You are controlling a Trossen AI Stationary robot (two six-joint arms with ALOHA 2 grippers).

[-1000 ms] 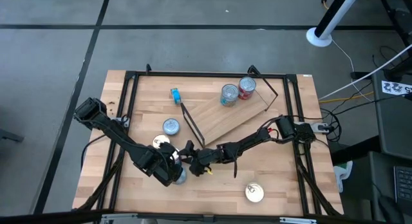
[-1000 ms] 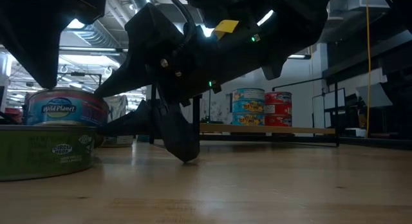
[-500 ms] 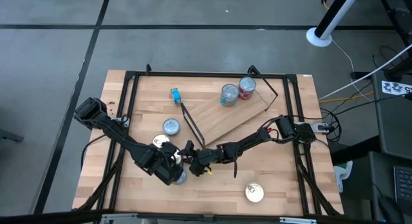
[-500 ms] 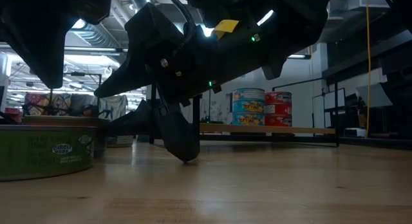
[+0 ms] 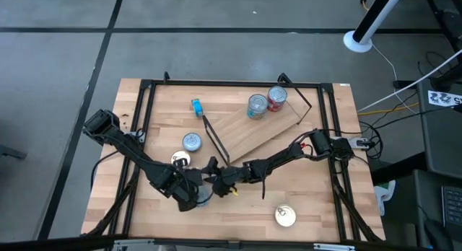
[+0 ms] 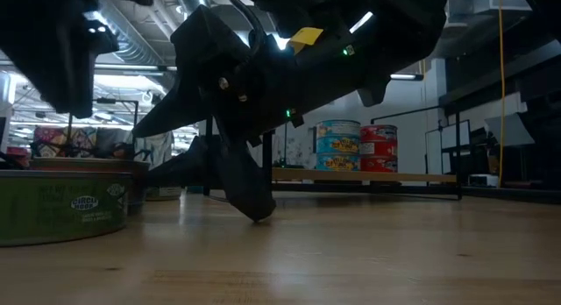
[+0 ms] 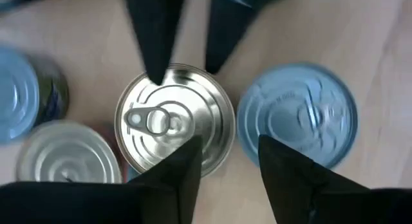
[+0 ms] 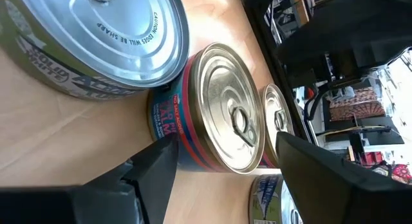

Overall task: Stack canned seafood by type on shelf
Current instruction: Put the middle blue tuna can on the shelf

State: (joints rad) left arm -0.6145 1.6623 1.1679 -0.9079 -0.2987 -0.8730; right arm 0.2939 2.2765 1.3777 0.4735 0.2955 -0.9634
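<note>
Lying aslant on the wooden tabletop (image 5: 317, 215), the shelf (image 5: 253, 132); both claws spread.

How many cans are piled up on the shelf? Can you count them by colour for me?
Blue cans: 3, one on top of the other
Red cans: 3, one on top of the other
Total on the shelf: 6
</note>
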